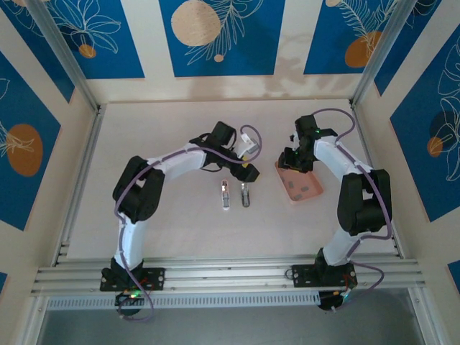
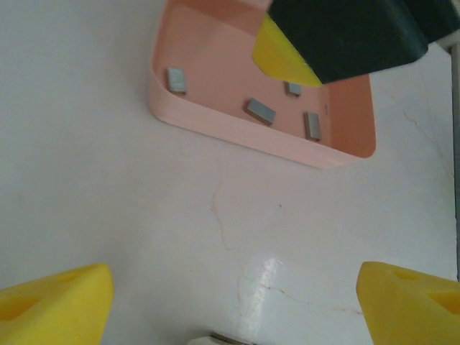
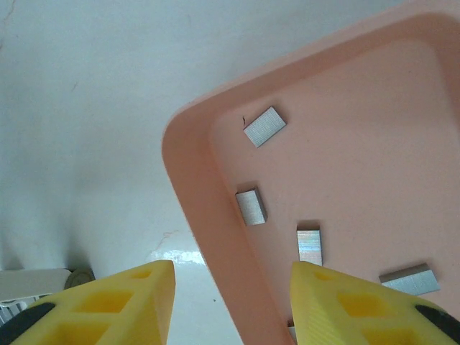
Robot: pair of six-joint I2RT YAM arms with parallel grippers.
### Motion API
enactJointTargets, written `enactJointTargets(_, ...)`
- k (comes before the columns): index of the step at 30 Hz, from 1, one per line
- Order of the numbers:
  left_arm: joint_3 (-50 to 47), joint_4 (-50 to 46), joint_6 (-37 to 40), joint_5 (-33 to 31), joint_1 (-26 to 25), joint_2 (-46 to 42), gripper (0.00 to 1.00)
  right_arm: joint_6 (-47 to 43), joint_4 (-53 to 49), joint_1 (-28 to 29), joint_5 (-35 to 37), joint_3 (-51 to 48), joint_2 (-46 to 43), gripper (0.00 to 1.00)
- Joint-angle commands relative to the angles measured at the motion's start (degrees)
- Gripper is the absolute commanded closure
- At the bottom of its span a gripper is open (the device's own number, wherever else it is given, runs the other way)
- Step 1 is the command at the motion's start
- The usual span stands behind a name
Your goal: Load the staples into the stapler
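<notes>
Several small grey staples (image 3: 251, 206) lie loose in the salmon-pink tray (image 3: 194, 187); the left wrist view shows the staples (image 2: 259, 111) in the tray (image 2: 215, 126) too. My right gripper (image 3: 233, 302) is open and low over the tray's far-left corner, one yellow finger (image 3: 118, 305) outside the rim and the other finger (image 3: 366, 309) inside. Nothing is held. The stapler (image 1: 225, 195) lies on the table as two long parts side by side, left of the tray (image 1: 316, 192). My left gripper (image 2: 233, 309) hangs open above bare table between stapler and tray.
The two grippers, left gripper (image 1: 249, 167) and right gripper (image 1: 291, 164), are close together near the table's middle. The right gripper's black body (image 2: 352, 32) hangs over the tray's far side. Aluminium rails and patterned walls enclose the white table (image 1: 172, 230).
</notes>
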Motion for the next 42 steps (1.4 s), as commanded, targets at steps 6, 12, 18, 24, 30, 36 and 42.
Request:
enactJointTargets(6,10.2,-18.9,12.0,-1.8,-2.6,4.8,0.13,-2.6,-0.3,-0.3,-2.6,0.5,-0.2,0.54)
enactJointTargets(12,14.2,-25.3,15.3,-2.2,-4.2,7.3,0.13,-2.9,0.0,-0.7,-3.0,-0.4,-1.3,0.54)
enactJointTargets(18,15.3,-27.4,16.4,-3.1,-4.6,7.8,0.14,-3.1,0.3,-1.1,-3.1,-1.2,-3.0,0.54)
enactJointTargets(24,15.6,-30.6,18.3,-1.1,-5.1,7.8,0.15,-3.0,0.4,-1.3,-3.3,-1.5,-4.3,0.54)
enactJointTargets(30,15.0,-30.6,18.1,0.3,-6.0,6.3,0.14,-2.8,0.9,-1.2,-3.5,-1.9,-5.7,0.54)
enactJointTargets(36,16.0,-27.0,13.4,-5.4,-5.8,5.1,0.12,-2.7,0.8,-1.0,-3.8,-2.2,-6.4,0.54)
enactJointTargets(42,16.1,-25.2,9.3,-9.6,-4.7,4.0,0.12,-2.6,0.9,-0.7,-3.9,-2.7,-6.7,0.54)
